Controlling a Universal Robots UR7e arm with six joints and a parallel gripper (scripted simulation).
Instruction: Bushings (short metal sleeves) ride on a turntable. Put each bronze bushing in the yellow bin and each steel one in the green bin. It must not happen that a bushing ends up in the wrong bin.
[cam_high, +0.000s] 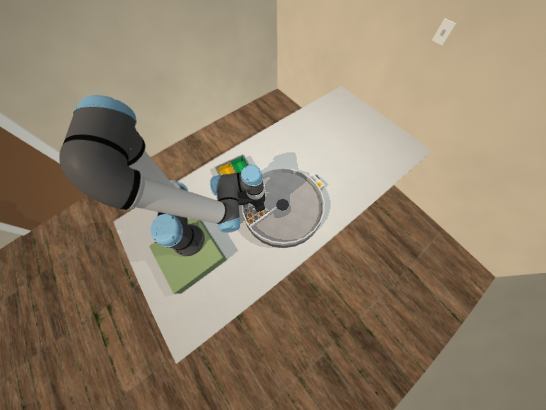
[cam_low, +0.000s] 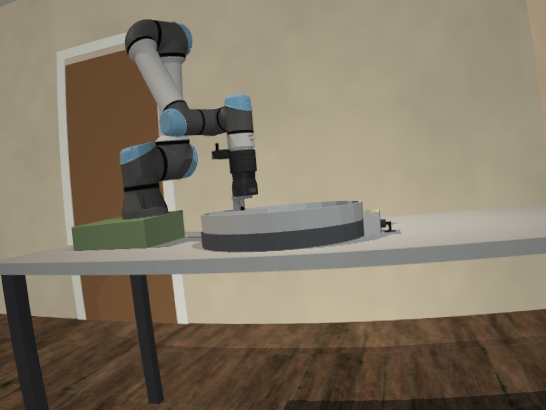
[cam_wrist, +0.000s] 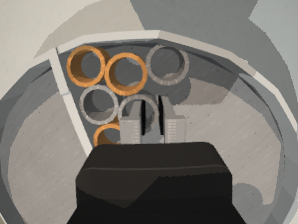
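The turntable (cam_high: 300, 220) (cam_low: 280, 240) (cam_wrist: 225, 145) carries bronze and steel bushings standing on end. Two bronze bushings, one (cam_wrist: 69, 65) left of the other (cam_wrist: 145, 73), are near its wall, and a third bronze one (cam_wrist: 109, 126) is partly hidden by my gripper. Steel bushings are at the upper right (cam_wrist: 148, 65), at the left (cam_wrist: 82, 104) and at my fingertips (cam_wrist: 138, 97). My gripper (cam_high: 260, 209) (cam_low: 239, 207) (cam_wrist: 152, 107) is partly open, its fingers down around the right wall of that last steel bushing, with a gap between them. The yellow bin (cam_high: 226, 168) and green bin (cam_high: 239, 164) stand side by side.
A raised wall rings the turntable, and a pale divider bar (cam_high: 263, 218) (cam_wrist: 70, 100) runs beside the bushings. A small white box with a yellow top (cam_high: 320, 184) (cam_low: 371, 223) stands against the far side. My arm's base is on a green block (cam_high: 187, 267) (cam_low: 110, 235).
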